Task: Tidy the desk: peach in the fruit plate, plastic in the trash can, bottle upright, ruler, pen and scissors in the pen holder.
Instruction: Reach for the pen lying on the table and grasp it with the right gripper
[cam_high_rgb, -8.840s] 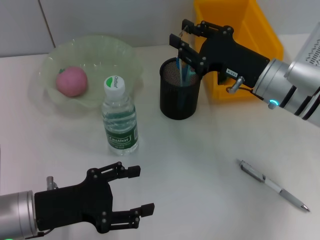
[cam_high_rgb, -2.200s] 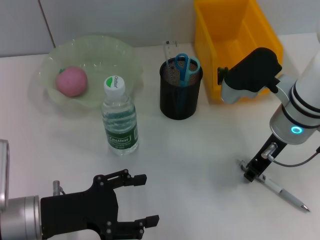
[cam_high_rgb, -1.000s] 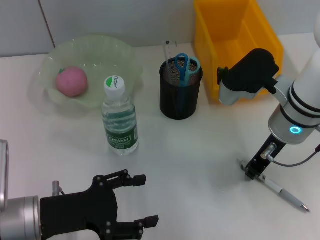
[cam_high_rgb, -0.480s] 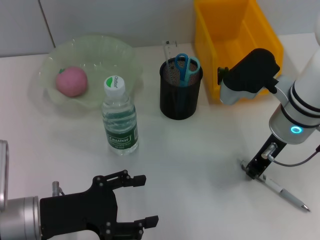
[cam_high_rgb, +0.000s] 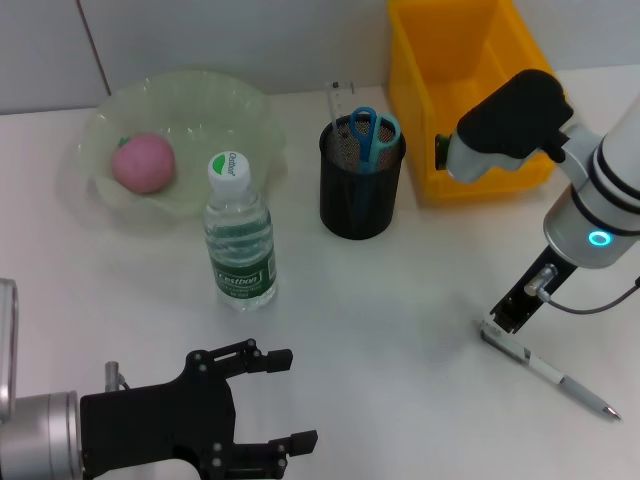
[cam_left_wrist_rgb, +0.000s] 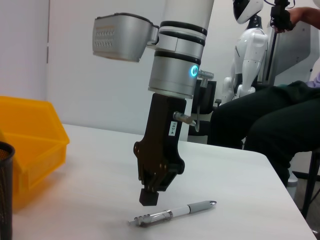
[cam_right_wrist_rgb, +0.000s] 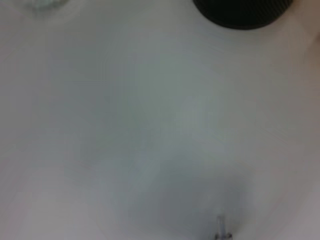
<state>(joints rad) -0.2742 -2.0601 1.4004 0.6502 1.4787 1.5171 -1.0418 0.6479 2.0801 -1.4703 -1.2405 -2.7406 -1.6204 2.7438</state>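
Note:
A silver pen (cam_high_rgb: 548, 371) lies flat on the white table at the right; it also shows in the left wrist view (cam_left_wrist_rgb: 172, 212). My right gripper (cam_high_rgb: 510, 315) points down just above the pen's near end, shut and holding nothing; it also shows in the left wrist view (cam_left_wrist_rgb: 149, 197). The black mesh pen holder (cam_high_rgb: 360, 185) holds blue scissors (cam_high_rgb: 372, 130) and a clear ruler (cam_high_rgb: 340, 100). The water bottle (cam_high_rgb: 240, 235) stands upright. The pink peach (cam_high_rgb: 143, 162) lies in the pale green fruit plate (cam_high_rgb: 200, 105). My left gripper (cam_high_rgb: 280, 400) is open and empty at the front left.
A yellow bin (cam_high_rgb: 470, 90) stands at the back right, behind the right arm; it also shows in the left wrist view (cam_left_wrist_rgb: 30, 145). The table edge (cam_left_wrist_rgb: 280, 190) lies beyond the pen. A seated person (cam_left_wrist_rgb: 270, 120) and a white robot (cam_left_wrist_rgb: 250, 50) are past it.
My right gripper has come down from the pen holder to just above the pen's end. The pen stays flat on the table. The left arm has not moved.

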